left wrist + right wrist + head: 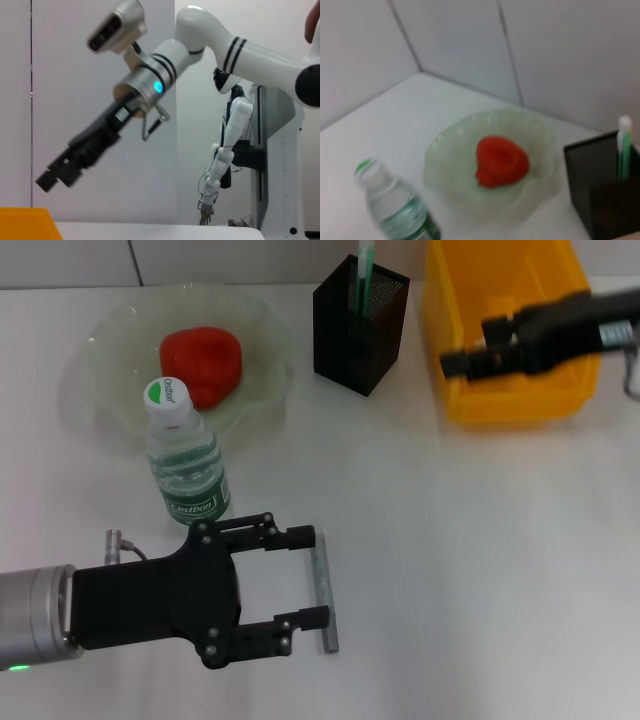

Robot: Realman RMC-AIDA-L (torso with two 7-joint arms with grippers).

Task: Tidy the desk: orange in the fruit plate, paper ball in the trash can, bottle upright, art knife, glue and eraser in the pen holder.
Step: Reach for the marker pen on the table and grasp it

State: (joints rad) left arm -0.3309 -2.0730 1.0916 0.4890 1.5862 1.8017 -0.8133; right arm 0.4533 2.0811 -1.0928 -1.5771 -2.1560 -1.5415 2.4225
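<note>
The orange [202, 362], reddish, lies in the pale green glass fruit plate [110, 350]; the right wrist view shows both, orange [502, 161] and plate [445, 150]. The bottle [186, 458] stands upright in front of the plate, also seen as bottle [395, 210]. The grey art knife [323, 592] lies flat on the desk. My left gripper [305, 578] is open, its fingertips at the knife's two ends. The black mesh pen holder [360, 325] holds a green-and-white stick [364, 270]. My right gripper [462, 362] hovers over the yellow trash can [500, 405]. Paper ball is in the trash can, mostly hidden behind my right gripper; eraser is out of view.
White desk with a tiled wall behind it. The trash can stands right of the pen holder at the back. In the left wrist view my right arm's gripper [52, 175] hangs above the bin's orange-yellow corner [25, 225].
</note>
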